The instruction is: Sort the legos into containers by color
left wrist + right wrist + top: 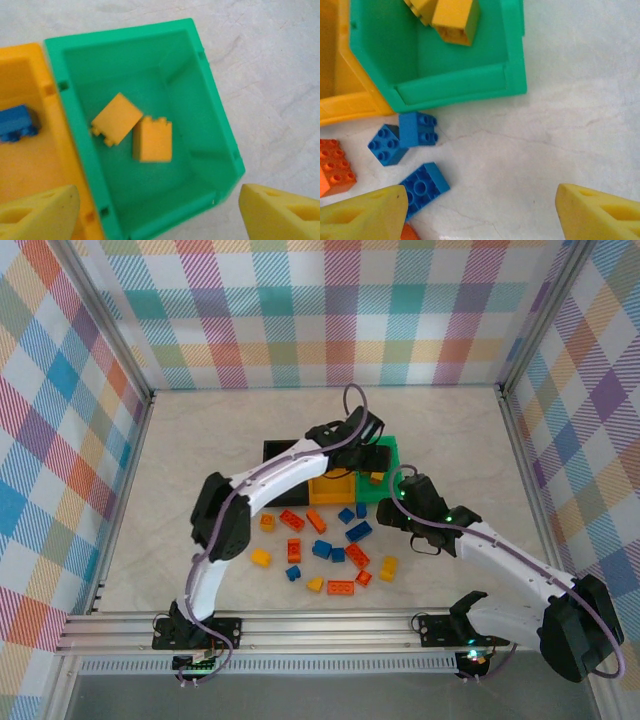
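Green bin (210,90) w/ two yellow bricks (116,119) inside. Yellow-orange bin (30,165) w/ one blue brick (17,124). Black bin (275,448). Loose legos on bench: blue (417,129), orange-red (335,165), yellow (260,558). Bench (570,125) off-white, marbled, faint grey veins. Walls (300,310) pastel plaid. Arms (270,480) white, black joints.

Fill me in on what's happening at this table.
Two robot arms are sorting lego bricks into bins by color. The left claw hangs open and empty over the green bin, which holds two yellow bricks; a blue brick lies in the yellow-orange bin beside it. The right claw, also open, hovers above the table just outside the green bin, near three loose blue bricks. Many lie unsorted on the table.
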`<action>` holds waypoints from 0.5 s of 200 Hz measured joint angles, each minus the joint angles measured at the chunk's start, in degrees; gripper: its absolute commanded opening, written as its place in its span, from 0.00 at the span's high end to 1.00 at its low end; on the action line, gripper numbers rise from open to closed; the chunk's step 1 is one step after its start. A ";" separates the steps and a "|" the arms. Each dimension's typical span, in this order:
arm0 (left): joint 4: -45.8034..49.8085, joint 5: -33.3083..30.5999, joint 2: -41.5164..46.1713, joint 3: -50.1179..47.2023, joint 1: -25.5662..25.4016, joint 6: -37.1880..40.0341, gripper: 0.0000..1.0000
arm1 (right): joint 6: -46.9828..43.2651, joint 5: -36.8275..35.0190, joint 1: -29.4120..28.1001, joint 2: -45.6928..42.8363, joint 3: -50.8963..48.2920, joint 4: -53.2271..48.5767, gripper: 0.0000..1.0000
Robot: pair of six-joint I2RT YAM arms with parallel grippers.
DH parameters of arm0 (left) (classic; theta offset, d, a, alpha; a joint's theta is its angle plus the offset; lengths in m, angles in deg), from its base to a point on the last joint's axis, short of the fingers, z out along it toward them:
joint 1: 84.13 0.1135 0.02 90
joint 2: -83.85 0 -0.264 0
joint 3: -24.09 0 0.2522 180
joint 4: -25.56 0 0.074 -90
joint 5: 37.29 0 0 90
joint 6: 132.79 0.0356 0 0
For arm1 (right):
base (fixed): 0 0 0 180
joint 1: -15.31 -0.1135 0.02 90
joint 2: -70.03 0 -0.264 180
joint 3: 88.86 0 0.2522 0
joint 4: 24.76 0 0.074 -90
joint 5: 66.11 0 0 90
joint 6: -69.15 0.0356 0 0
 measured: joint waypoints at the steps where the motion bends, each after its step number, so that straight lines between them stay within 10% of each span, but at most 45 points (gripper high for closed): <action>1: -0.04 0.00 0.35 -0.33 0.00 0.00 0.12 | 0.09 0.04 0.00 -0.02 0.00 -0.11 0.24; 100: -12.98 -0.96 42.12 -45.64 -0.02 -5.18 0.00 | 7.13 16.15 -4.24 7.23 0.02 -15.76 0.28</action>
